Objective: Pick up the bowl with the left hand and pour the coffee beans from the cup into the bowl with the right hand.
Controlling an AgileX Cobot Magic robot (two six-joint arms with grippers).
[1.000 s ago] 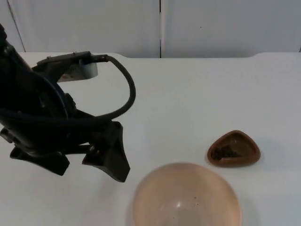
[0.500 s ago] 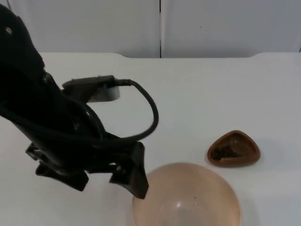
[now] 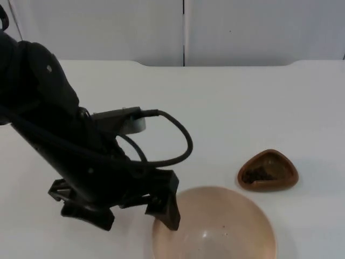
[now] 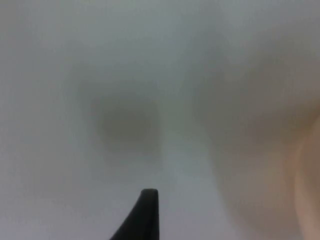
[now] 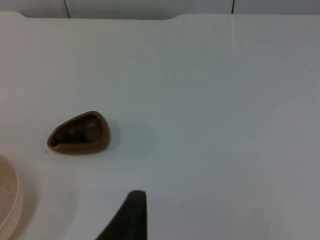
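A wide peach-coloured bowl (image 3: 215,229) stands at the table's front edge; its rim (image 4: 310,190) is a blur in the left wrist view. To its right and slightly behind sits a small brown cup (image 3: 268,170) holding dark coffee beans, upright on the table (image 3: 226,108). My left gripper (image 3: 132,213) is open at the bowl's left side, one fingertip (image 3: 169,216) at the bowl's left rim and the other on the table further left. Nothing is held. The right arm waits; its gripper (image 5: 131,217) looks over the cup (image 5: 79,133) from some way off.
The grey partition wall (image 3: 183,29) closes off the back of the white table. Bare table lies behind the cup and bowl. The left arm's bulk covers the table's left part.
The left arm has swung right and forward across the table; its open gripper went from well left of the bowl to the bowl's left rim. Bowl and cup have not moved.
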